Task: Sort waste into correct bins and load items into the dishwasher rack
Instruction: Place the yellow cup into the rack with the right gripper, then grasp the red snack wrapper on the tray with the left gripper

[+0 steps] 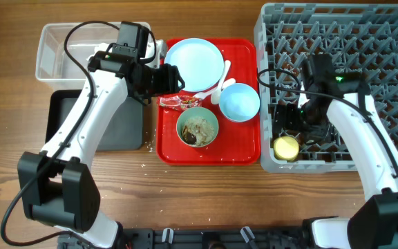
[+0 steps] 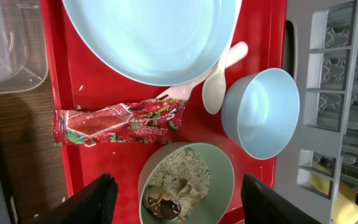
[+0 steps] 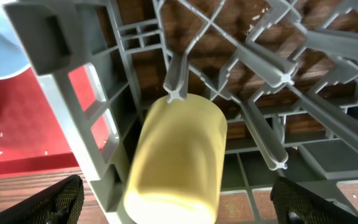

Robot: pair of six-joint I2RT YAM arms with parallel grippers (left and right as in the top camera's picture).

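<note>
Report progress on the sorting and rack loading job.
Done: the yellow cup lies in the rack's front corner. In hand: nothing gripped; the left hand hangs open over the wrapper, the right hand open over the cup. Left: wrapper, scraps in the green bowl, plate, blue bowl and spoon all sit on the red tray; crumpled white tissue shows in the clear tub, no waste in the black tray.

The serving tray [image 1: 244, 153] sits mid-table. On it the plate [image 1: 194, 58] lies farthest back, the wrapper [image 1: 180, 102] just nearer, the bowl of scraps [image 1: 198, 128] nearest, and the empty bowl [image 1: 239, 102] to their right. The rack [image 1: 365, 41] stands right of it, the cup [image 1: 286, 146] in its near-left corner. To the left, the tub [image 1: 57, 52] lies behind the shallow tray [image 1: 61, 121].
</note>
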